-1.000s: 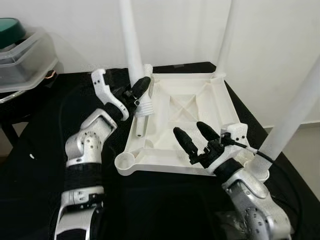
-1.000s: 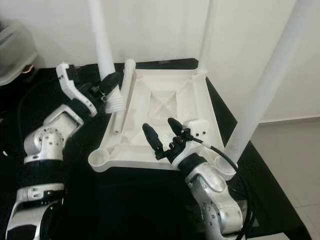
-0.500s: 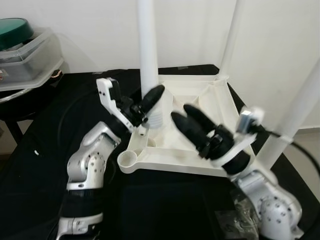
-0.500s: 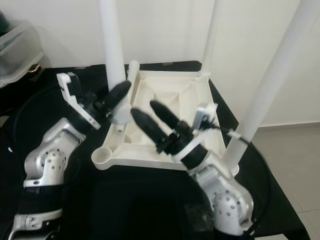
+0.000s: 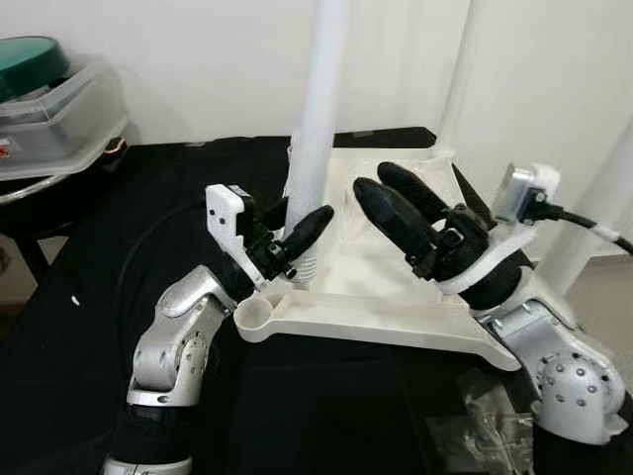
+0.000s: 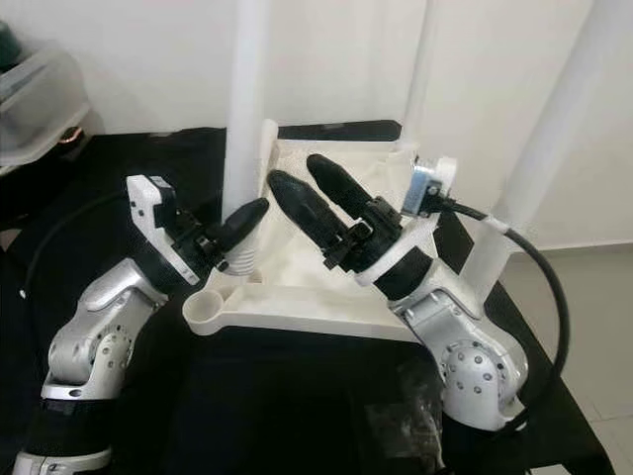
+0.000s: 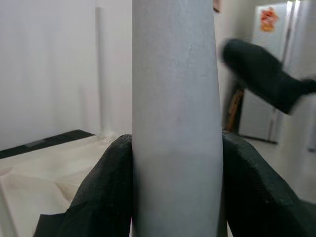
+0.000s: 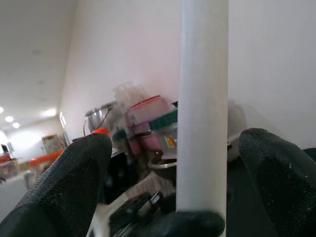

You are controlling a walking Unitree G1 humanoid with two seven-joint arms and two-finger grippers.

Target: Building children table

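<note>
The white table top (image 5: pixel 381 315) lies upside down on the black cloth. Two legs stand in its far corner (image 5: pixel 461 69) and right corner (image 5: pixel 596 193). My left gripper (image 5: pixel 297 226) is shut on a third white leg (image 5: pixel 322 109), held upright near its threaded end. That end hovers just behind the round front-left socket (image 5: pixel 255 317). In the left wrist view the leg (image 7: pixel 175 118) sits tight between both fingers (image 7: pixel 106 192). My right gripper (image 5: pixel 374 180) is open and raised above the table top, pointing at the leg (image 8: pixel 202 108) from close by, apart from it.
A clear plastic bin (image 5: pixel 54 114) with a green lid stands at the back left. A plastic bag of small parts (image 5: pixel 475 416) lies at the front right. A black cable (image 6: pixel 539 287) runs off my right wrist. A white wall is close behind.
The left gripper has carried the leg forward toward the front-left corner. The right gripper has risen and swung left toward the leg. The camera has shifted too.
</note>
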